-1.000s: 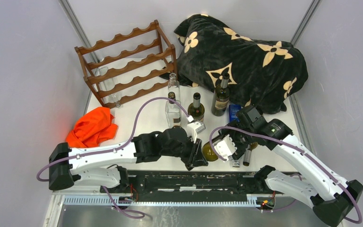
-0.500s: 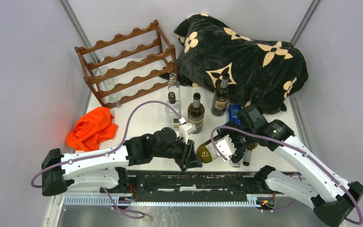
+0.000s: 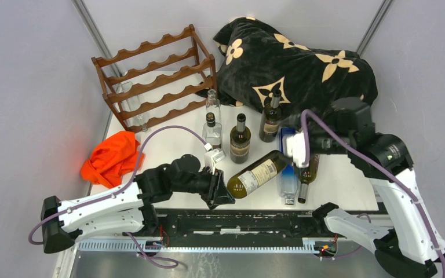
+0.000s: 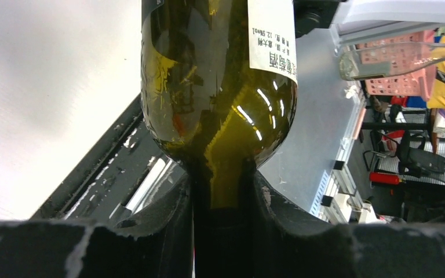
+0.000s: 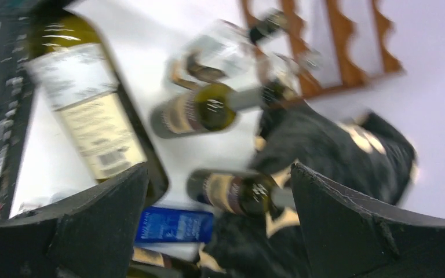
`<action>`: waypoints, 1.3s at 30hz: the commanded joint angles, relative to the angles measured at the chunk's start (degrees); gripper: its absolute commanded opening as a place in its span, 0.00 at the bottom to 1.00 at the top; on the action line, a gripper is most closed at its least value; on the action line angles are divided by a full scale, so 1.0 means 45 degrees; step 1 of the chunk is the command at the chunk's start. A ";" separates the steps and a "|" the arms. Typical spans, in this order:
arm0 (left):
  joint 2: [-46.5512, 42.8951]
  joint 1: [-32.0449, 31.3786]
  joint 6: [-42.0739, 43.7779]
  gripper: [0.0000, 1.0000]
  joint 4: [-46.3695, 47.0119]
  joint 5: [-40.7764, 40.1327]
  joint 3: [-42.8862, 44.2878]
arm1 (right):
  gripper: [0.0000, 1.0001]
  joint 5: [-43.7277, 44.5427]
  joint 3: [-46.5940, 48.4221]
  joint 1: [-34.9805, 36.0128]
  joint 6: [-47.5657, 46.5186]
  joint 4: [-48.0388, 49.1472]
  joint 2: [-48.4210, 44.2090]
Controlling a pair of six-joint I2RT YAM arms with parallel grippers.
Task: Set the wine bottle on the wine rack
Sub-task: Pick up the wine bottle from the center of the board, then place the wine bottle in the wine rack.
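**While the rack waits, the bottle lies gripped far in front of it**

Though it is the biggest thing in view, the black plush blanket (image 3: 301,69) with cream flower prints, heaped just right of the dark reddish-brown wooden wine rack (image 3: 156,81), plays no part in the job. The rack's wavy scalloped rails look hard and smooth. What seems to be a clear bottle (image 3: 128,99) lies low at its left end, and the other cradles look free.

Well in front of the rack and to its right, the left gripper (image 3: 221,188) is clamped partway closed on the neck of the olive-green glass wine bottle (image 3: 258,174) with a cream paper label. The bottle lies slanted, its base pointing away. It is held clear of the table.

Near that base, the right gripper (image 3: 297,149) is spread wide and holds nothing.

By my reading the grasp is made. The carry to the rack and the laying of slick, round glass into a cradle remain.
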 commanded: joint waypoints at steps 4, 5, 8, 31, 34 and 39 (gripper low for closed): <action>-0.0817 0.0762 0.0828 0.02 0.0683 0.0729 0.2851 | 0.98 0.3507 0.3176 -0.2733 0.6810 0.4574 0.1576; -0.0680 0.0924 0.0897 0.02 0.0652 0.0865 0.3235 | 0.98 0.3921 0.3550 -0.2969 0.7293 0.5040 0.1855; -0.0186 0.1378 0.1269 0.02 0.0500 0.1106 0.5049 | 0.96 0.4779 0.4152 -0.3687 0.8009 0.6093 0.2253; 0.0125 0.4326 0.3470 0.02 -0.3413 -0.5955 0.9920 | 0.28 -0.4067 -0.6415 -1.0660 0.9501 1.0110 0.0291; -0.0395 0.4326 0.3592 0.02 -0.4229 -0.7010 0.9755 | 0.28 -0.4481 -0.7760 -1.0659 0.9908 1.1080 0.0090; -0.0826 0.4326 0.3572 0.02 -0.5036 -0.8473 0.8745 | 0.30 -0.4764 -0.9364 -1.0664 1.0208 1.2507 -0.0137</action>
